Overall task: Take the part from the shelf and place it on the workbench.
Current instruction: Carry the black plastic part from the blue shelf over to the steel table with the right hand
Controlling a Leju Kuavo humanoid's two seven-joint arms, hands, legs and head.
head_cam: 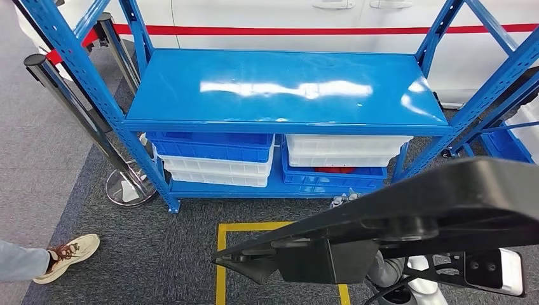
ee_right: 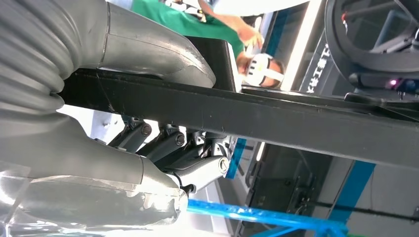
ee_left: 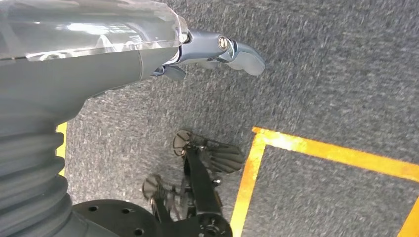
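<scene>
From the head view, a long black part (head_cam: 407,210) stretches from about 7 o'clock up to 3 o'clock, in front of the blue shelf (head_cam: 286,89) with its stacked bins (head_cam: 216,159). The right wrist view shows the right hand (ee_right: 173,148) grasping that part (ee_right: 276,123), thumb one side and fingers the other. The left wrist view shows the left hand (ee_left: 217,52) over grey carpet (ee_left: 321,74), holding nothing, its fingers open.

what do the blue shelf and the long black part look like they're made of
Blue shelf: likely painted metal, glossy; it mirrors the ceiling lights in bright streaks.
Black part, gripped by the right hand: probably moulded plastic, matte; dull, even surface with no sharp glare.
</scene>
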